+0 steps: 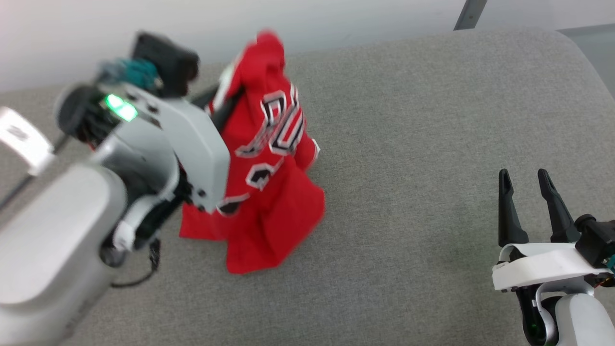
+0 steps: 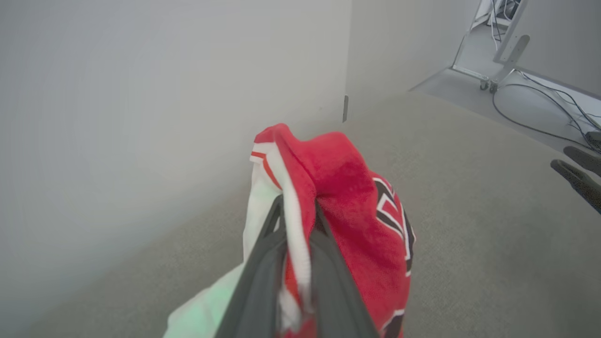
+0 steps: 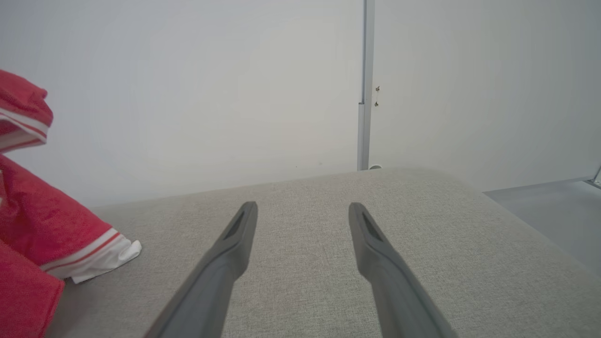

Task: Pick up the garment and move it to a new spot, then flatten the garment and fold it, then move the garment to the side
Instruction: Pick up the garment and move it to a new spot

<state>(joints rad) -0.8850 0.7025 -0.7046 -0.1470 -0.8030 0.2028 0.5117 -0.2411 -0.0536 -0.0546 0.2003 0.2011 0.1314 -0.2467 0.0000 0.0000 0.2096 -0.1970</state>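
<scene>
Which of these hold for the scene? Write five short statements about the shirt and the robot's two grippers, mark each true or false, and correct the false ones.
1. The left gripper is shut on the shirt. True.
2. The shirt lies spread flat on the grey surface. False: it hangs bunched up from the left gripper.
3. The right gripper is open and holds nothing. True.
4. The right gripper touches the shirt. False: it is well apart from it, over the bare grey surface.
5. The shirt is red with black lettering edged in white. True.
</scene>
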